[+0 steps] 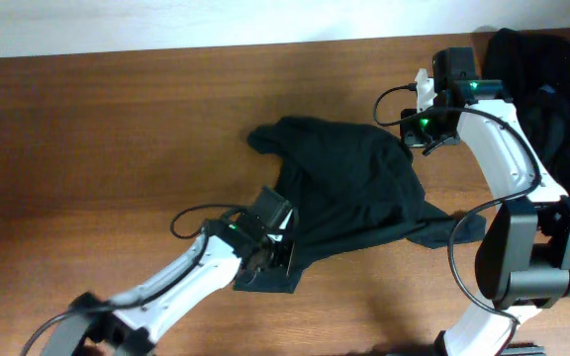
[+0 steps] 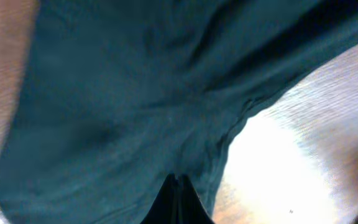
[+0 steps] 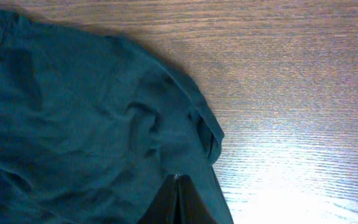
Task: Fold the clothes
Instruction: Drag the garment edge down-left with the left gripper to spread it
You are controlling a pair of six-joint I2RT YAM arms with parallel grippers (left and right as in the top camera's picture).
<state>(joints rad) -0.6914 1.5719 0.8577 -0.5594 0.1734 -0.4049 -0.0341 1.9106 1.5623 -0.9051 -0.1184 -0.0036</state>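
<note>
Lying crumpled at the middle of the wooden tabletop [image 1: 117,129], a black T-shirt [image 1: 354,188] is held by neither gripper.
The left gripper [image 1: 273,255], fingers pressed together, hovers empty over its seven-o'clock edge. The right gripper [image 1: 419,133], likewise closed, hovers empty near the one-o'clock edge. A heap of black clothes [image 1: 542,69] sits at the tabletop's two-o'clock corner, apart from the shirt.

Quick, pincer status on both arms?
Left pincer: closed, empty, above the black garment.
Right pincer: closed, empty, near the same garment's edge.
</note>
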